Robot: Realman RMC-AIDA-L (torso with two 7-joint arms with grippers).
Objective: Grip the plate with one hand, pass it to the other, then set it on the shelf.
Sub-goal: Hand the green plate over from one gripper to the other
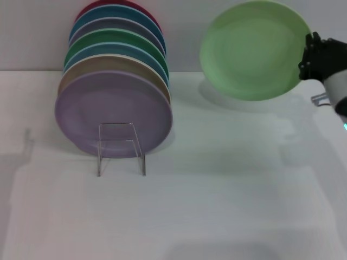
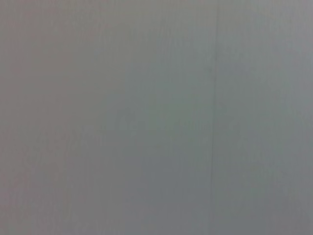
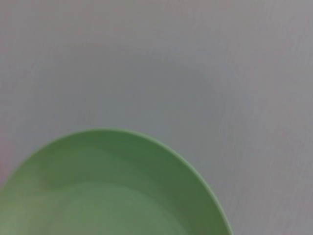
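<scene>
The pale mint-green plate (image 1: pixel 252 50) hangs in the air at the upper right of the head view, tilted with its face toward me. My right gripper (image 1: pixel 310 58) is shut on the plate's right rim. The plate also fills the lower part of the right wrist view (image 3: pixel 107 191). The wire shelf (image 1: pixel 120 147) stands at the left with a row of upright plates in it; its squarish front loop shows in front of the lavender plate (image 1: pixel 111 115). My left gripper is out of view; the left wrist view shows only a blank grey surface.
Several coloured plates (image 1: pixel 116 51) stand behind the lavender one in the rack, among them a darker green one (image 1: pixel 114 40). The white table (image 1: pixel 217 206) spreads in front and to the right of the rack.
</scene>
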